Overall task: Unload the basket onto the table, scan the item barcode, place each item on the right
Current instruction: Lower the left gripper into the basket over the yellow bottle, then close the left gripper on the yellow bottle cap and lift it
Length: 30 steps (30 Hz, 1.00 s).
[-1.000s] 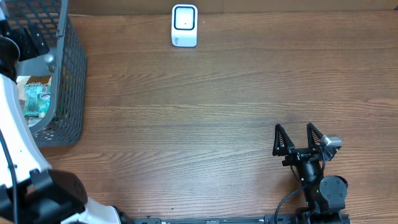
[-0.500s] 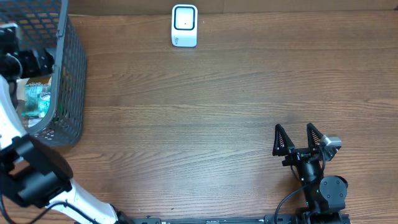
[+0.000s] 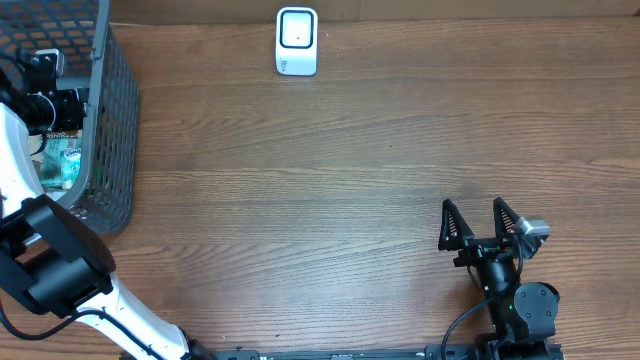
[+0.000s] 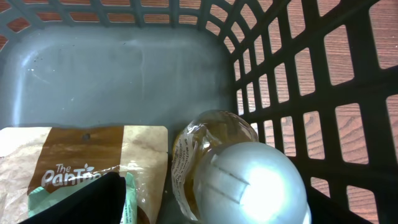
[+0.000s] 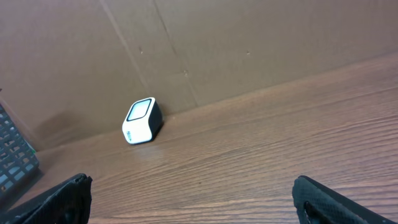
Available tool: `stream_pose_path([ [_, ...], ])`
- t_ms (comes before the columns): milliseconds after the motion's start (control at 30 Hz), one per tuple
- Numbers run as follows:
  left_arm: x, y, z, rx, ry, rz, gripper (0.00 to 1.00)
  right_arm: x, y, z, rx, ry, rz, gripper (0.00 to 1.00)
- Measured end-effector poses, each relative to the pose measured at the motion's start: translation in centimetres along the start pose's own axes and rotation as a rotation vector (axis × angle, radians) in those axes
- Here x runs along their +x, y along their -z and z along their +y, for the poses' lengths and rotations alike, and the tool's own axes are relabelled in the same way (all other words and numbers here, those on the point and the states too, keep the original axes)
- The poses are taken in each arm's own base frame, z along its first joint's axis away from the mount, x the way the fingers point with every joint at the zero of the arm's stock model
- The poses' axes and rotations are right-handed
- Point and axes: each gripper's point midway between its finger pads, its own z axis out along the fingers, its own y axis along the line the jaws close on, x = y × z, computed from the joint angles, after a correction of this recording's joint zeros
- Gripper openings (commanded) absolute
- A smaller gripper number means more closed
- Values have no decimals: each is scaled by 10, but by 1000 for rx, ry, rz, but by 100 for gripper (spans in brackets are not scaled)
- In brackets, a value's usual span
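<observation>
Hardly begun, I judge: on the counter [image 3: 350, 170], the basket [image 3: 110, 130] at the left edge holds the silver-capped bottle [image 4: 236, 168], well apart from the scanner [image 3: 297, 41] at the back edge. Left fingers [image 4: 93, 199] straddle its cap, open, not gripping; right fingers [image 3: 451, 225] spread wide, empty.

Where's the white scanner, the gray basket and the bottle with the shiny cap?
white scanner [image 3: 297, 40]: overhead view, on its top face.
gray basket [image 3: 115, 125]: overhead view, on its right mesh wall.
bottle [image 4: 245, 177]: left wrist view, on its shiny cap.
</observation>
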Motion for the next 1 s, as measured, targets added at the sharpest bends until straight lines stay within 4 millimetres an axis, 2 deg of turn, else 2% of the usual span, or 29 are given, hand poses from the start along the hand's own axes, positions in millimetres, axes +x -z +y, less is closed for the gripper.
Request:
stream_pose_path([
  [100,2,-5,1,4,1,7,80,0,0,0,0,0,0,100],
  [133,3,-9,0,8,0,12,77,0,0,0,0,0,0,100],
  [267,7,-25,5,13,10,21,62,0,0,0,0,0,0,100],
  [300,6,-27,6,12,12,16,57,0,0,0,0,0,0,100],
  [433,-1,-27,7,12,21,-16,45,0,0,0,0,0,0,100],
  [767,-4,-24,5,24,59,-19,39,0,0,0,0,0,0,100],
  [1000,-19,-11,7,1,73,-50,39,0,0,0,0,0,0,100],
])
